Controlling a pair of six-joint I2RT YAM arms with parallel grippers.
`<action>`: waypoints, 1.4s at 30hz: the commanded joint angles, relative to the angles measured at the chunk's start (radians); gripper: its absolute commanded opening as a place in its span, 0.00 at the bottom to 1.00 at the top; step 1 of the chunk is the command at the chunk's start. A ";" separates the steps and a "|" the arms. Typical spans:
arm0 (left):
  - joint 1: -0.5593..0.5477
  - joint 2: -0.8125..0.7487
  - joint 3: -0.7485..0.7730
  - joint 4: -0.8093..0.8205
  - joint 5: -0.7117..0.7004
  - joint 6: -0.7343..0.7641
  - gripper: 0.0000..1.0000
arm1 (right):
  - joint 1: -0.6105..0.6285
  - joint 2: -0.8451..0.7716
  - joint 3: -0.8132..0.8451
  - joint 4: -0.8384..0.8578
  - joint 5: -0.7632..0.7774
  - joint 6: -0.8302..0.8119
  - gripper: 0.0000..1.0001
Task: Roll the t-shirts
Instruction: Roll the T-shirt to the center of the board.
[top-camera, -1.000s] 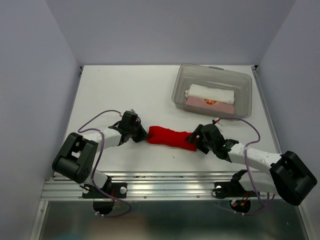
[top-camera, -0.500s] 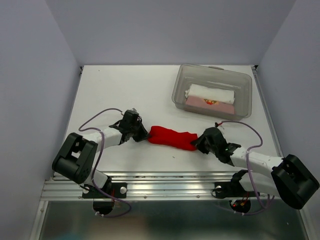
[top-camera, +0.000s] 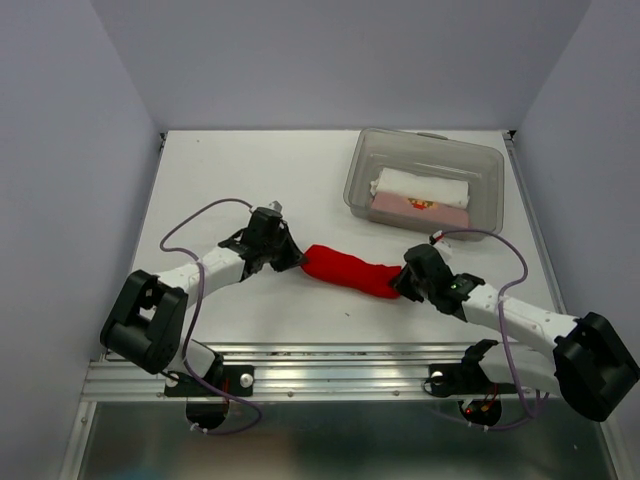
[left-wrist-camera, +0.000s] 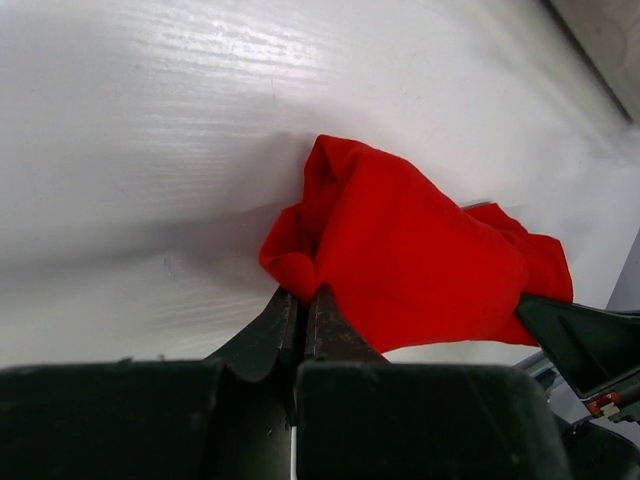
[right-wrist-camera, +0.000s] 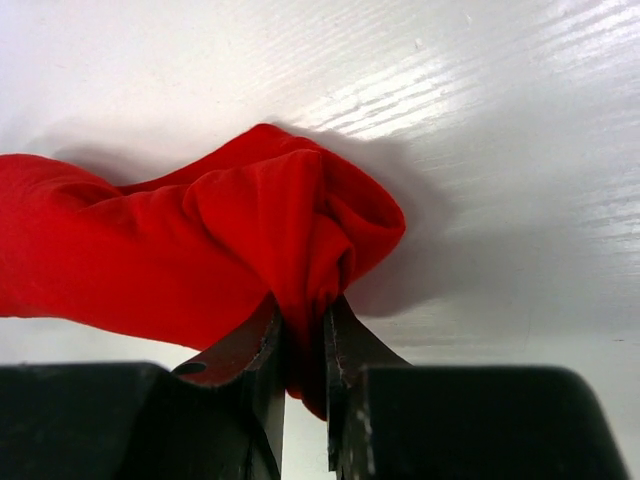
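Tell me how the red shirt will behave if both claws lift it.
Likely floppy: the red shirt is a soft, creased bundle, so its middle would probably sag between the left claw and right claw. Probably light for its size, as it looks like thin cloth. Pushed, it would likely bunch or unroll rather than slide whole.

— Where's the red t-shirt (top-camera: 350, 270)?
— On the counter (top-camera: 250, 180), bunched into a loose, wrinkled roll lying left to right, pinched at both ends.
— And the others?
— The white t-shirt (top-camera: 420, 184) and the pale pink t-shirt (top-camera: 415, 205) with a small red print lie folded, side by side, in the clear tub (top-camera: 356, 178).
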 joint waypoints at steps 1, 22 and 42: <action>-0.012 0.004 0.014 -0.066 -0.055 0.034 0.00 | -0.011 0.027 0.008 -0.077 0.061 -0.030 0.01; -0.036 0.046 -0.061 0.030 -0.044 0.026 0.94 | -0.011 0.072 -0.047 -0.031 0.026 -0.074 0.01; -0.073 0.164 -0.026 0.222 0.065 0.008 0.50 | -0.011 0.074 -0.076 -0.021 -0.003 -0.099 0.01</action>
